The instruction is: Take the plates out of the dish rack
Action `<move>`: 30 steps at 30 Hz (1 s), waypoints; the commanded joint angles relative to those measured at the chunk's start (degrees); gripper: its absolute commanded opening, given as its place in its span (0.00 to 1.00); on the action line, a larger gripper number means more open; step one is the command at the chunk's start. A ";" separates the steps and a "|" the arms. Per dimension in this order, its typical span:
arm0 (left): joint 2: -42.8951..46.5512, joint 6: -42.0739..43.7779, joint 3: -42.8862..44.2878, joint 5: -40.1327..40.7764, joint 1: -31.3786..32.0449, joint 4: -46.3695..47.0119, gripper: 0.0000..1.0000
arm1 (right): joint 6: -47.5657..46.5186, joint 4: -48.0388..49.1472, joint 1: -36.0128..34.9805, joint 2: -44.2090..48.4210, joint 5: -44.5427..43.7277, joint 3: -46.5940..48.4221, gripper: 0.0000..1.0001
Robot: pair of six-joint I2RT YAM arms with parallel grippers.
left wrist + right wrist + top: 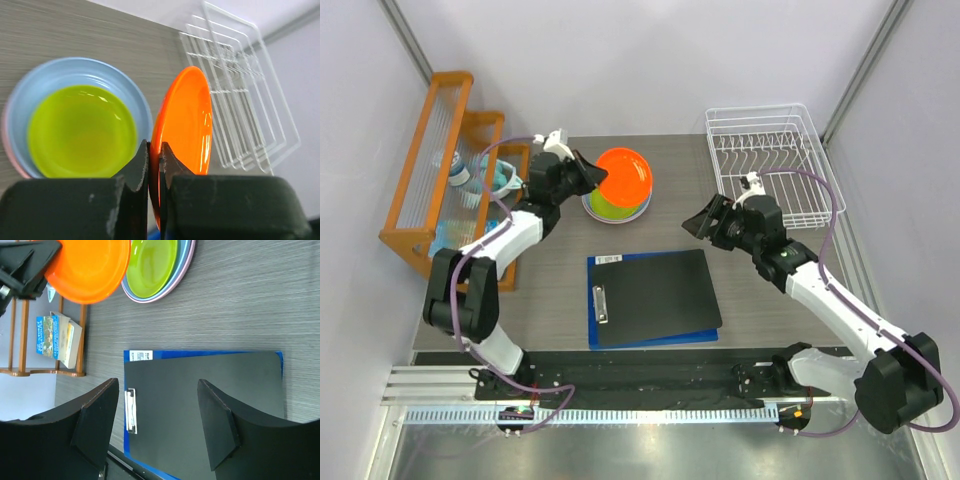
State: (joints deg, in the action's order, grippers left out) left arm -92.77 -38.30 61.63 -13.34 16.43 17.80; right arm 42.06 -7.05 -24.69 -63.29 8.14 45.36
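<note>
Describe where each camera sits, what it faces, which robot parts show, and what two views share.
Top external: above and behind the bases, looking down on left arm, right arm and the white wire dish rack.
Left wrist: on the left arm, shut jaws pinching the round orange plastic plate, rack beyond.
Right wrist: on the right arm, open jaws framing the black clipboard.
Both wrists show the orange plate.

arms (515, 232): white tubes, black round joints | cables (840, 205): thin, purple, looping | fingers (97, 420): black, flat, pointed, scuffed pale edges
</note>
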 commanded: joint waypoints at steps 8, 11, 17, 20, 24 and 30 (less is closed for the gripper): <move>-13.47 1.13 6.93 -2.47 -5.00 0.99 0.00 | -3.48 -0.07 -0.27 -3.25 0.20 1.92 0.70; -15.15 0.60 5.17 -2.83 -5.44 4.95 0.00 | -3.83 -0.07 -0.27 -3.77 0.21 1.75 0.70; -17.53 -0.02 4.30 -3.88 -6.32 8.46 0.00 | -4.44 0.02 -0.19 -3.95 0.12 1.13 0.71; -18.23 -1.24 3.15 -3.71 -6.49 11.71 0.00 | -4.62 0.02 -0.19 -4.13 0.12 1.22 0.70; -19.99 -1.60 4.72 -4.40 -6.76 12.08 0.00 | -4.89 0.02 -0.19 -4.74 0.47 1.22 0.71; -22.10 -2.48 5.79 -6.87 -7.02 12.51 0.41 | -5.15 0.02 -0.19 -5.44 0.38 1.13 0.71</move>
State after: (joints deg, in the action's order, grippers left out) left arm -114.65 -39.97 65.65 -17.61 9.80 25.93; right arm 38.00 -8.67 -24.69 -68.31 8.21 45.39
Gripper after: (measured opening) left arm 0.324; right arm 0.705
